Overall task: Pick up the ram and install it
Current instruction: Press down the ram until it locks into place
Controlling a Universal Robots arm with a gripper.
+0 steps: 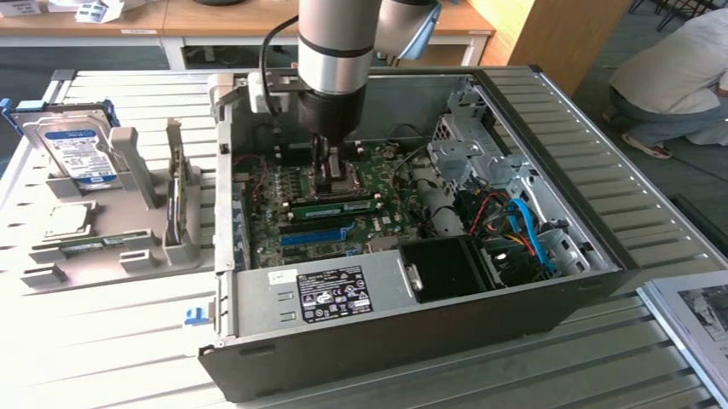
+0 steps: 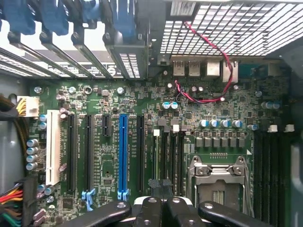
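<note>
Grey plastic holder on the worktop's exterior-view left carries a hard drive. Further right we see the open computer case, where the arm's jaws, pressed together and holding nothing, hang over the motherboard beside the processor socket. Just below them in the exterior view, the ram lies seated in its slot.

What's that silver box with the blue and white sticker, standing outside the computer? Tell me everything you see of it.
The hard drive is a flat, silver, metal-looking box with a blue-and-white label facing the camera. It stands on edge, leaning slightly back, slotted into a grey stand on the slatted table, to the exterior view's left of the open computer case. Blue frame pieces show at its upper corners.
</note>
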